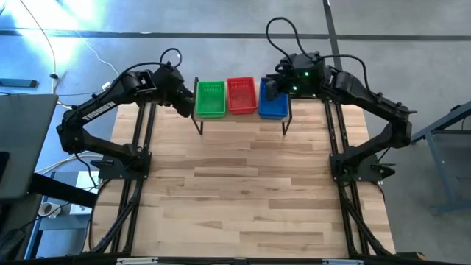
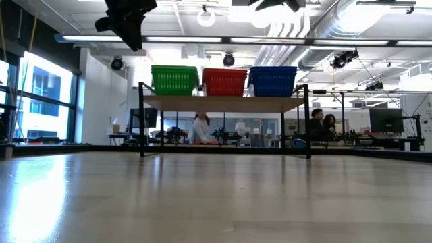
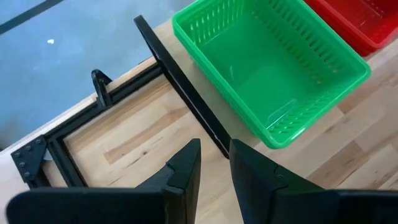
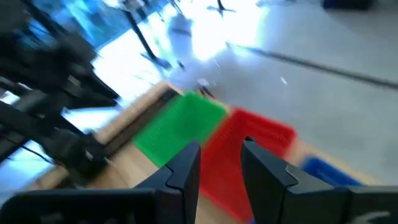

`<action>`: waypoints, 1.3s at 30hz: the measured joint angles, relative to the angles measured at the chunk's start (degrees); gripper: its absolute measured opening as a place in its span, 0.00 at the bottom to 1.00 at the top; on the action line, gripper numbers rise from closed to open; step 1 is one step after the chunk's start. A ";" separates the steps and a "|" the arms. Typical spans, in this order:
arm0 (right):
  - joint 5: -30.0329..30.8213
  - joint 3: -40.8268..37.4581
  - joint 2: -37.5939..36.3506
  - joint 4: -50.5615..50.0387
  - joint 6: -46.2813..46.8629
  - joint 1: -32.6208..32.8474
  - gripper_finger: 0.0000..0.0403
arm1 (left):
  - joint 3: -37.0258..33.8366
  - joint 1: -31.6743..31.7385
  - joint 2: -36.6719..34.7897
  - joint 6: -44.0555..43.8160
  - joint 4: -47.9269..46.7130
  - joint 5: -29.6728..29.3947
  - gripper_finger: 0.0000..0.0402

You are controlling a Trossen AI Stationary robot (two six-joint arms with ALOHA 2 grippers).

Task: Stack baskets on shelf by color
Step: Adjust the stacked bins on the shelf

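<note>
The broad wooden tabletop point(image 1: 243, 191) in the foreground carries no baskets at all — from the overhead and table-level views nothing is left waiting on it.

Farther back, at the far edge, stands the shelf point(image 2: 223, 103), a light plank on black legs. On it sit three piles side by side, close together: the green baskets point(image 1: 210, 99) on the left, the red baskets point(image 1: 241, 96) in the middle, the blue baskets point(image 1: 273, 99) on the right. Each colour has its own spot. How many are nested in each pile cannot be counted from these views, but with none loose anywhere, the sorting looks finished or very nearly so.

The left gripper point(image 3: 214, 163) hangs above the shelf's left end, just beside the green pile; its fingers point(image 3: 186, 168) stand a little apart with nothing between them — released. The right gripper point(image 4: 221, 163) is raised near the blue pile at the shelf's right end, fingers likewise parted and empty, not touching any basket.

What seems left, as a judgement only, is for both arms to pull away from the shelf and settle. People are visible in the room beyond the shelf.
</note>
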 joint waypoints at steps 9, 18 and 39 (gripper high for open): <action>-2.83 0.00 2.51 11.38 -5.30 0.32 0.25 | 0.00 0.00 0.00 1.10 0.02 0.02 0.19; -6.24 -0.04 7.50 5.79 -11.31 0.88 0.25 | 0.00 0.00 0.00 1.05 0.02 0.42 0.19; -10.51 -0.04 18.70 -5.32 -33.99 1.98 0.25 | 0.00 0.00 0.00 0.90 0.00 1.07 0.19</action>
